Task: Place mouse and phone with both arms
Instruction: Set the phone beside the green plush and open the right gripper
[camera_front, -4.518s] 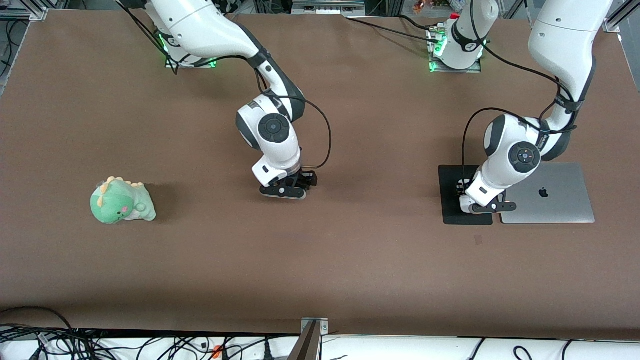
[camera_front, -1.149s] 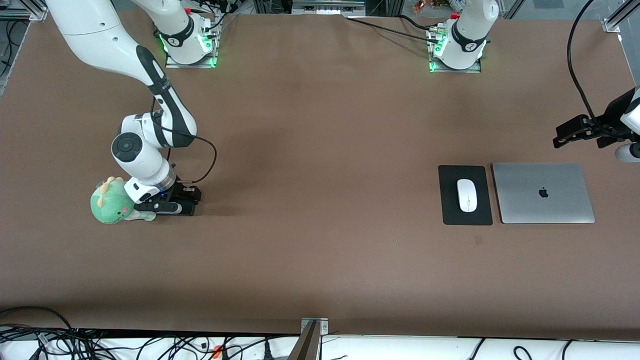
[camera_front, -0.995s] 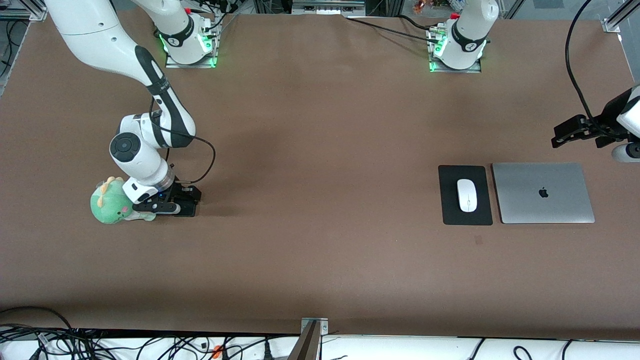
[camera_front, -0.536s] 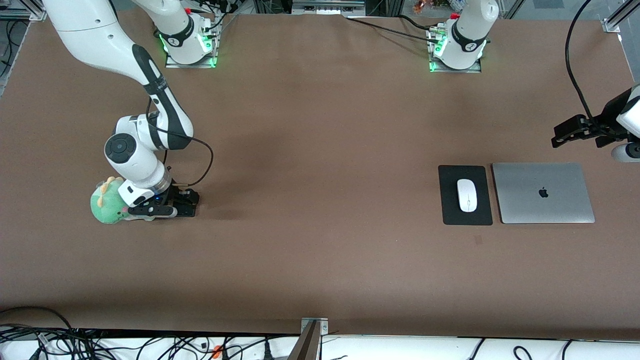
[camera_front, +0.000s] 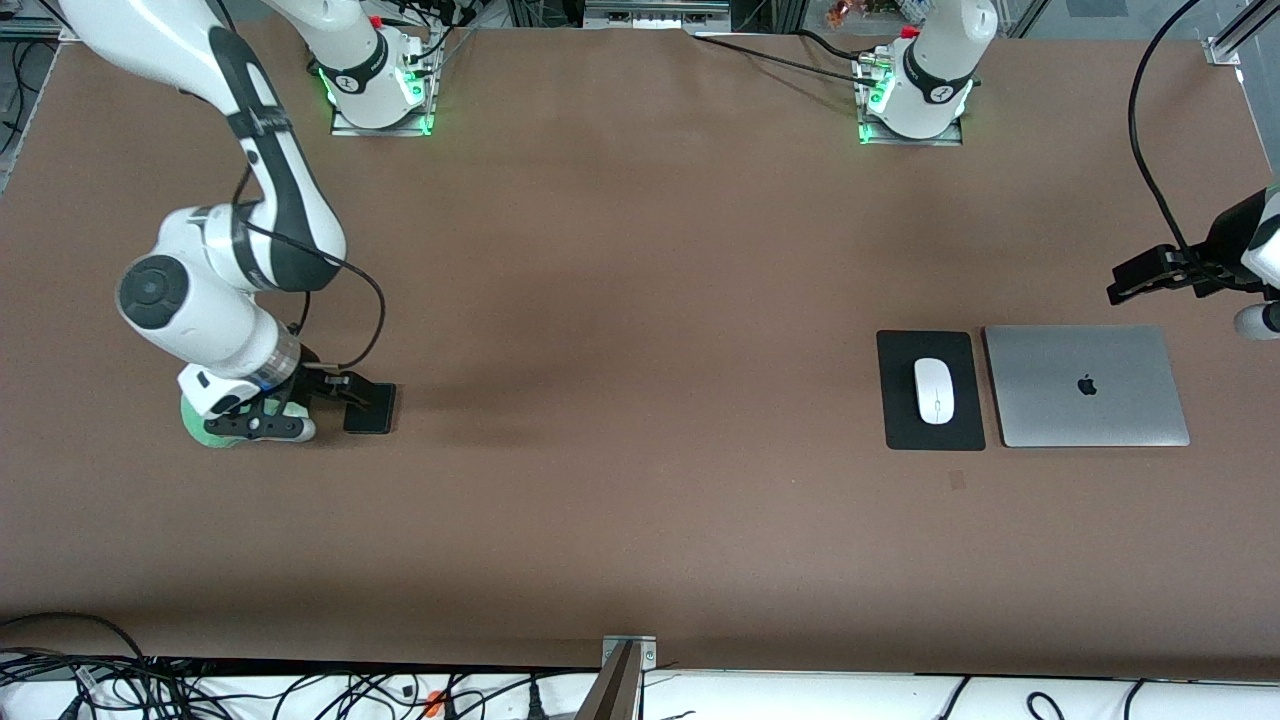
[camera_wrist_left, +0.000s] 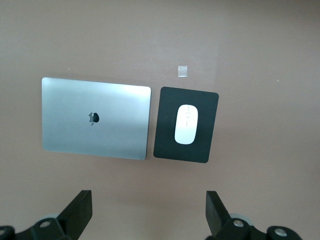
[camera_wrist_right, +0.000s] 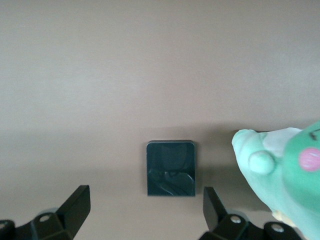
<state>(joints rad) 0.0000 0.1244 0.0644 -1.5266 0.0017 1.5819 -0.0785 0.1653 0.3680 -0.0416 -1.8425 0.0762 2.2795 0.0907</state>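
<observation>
The white mouse (camera_front: 934, 390) lies on a black pad (camera_front: 900, 420) beside a closed silver laptop (camera_front: 1087, 386); it also shows in the left wrist view (camera_wrist_left: 186, 124). The black phone (camera_front: 370, 408) lies flat on the table next to a green plush toy (camera_front: 192, 428); it also shows in the right wrist view (camera_wrist_right: 171, 168). My right gripper (camera_front: 258, 428) is open and empty, raised over the toy's edge and clear of the phone. My left gripper (camera_wrist_left: 148, 205) is open and empty, high over bare table by the laptop at the left arm's end.
The pad (camera_wrist_left: 167, 142) and laptop (camera_wrist_left: 95, 118) sit side by side. A small pale mark (camera_front: 957, 480) is on the table nearer the front camera than the pad. The toy (camera_wrist_right: 285, 175) is close beside one right finger. Arm bases stand along the table's back edge.
My right gripper has let go of the phone, risen and shifted toward the toy; the phone stays on the table. The left arm has risen well up; earlier it left the mouse on the pad.
</observation>
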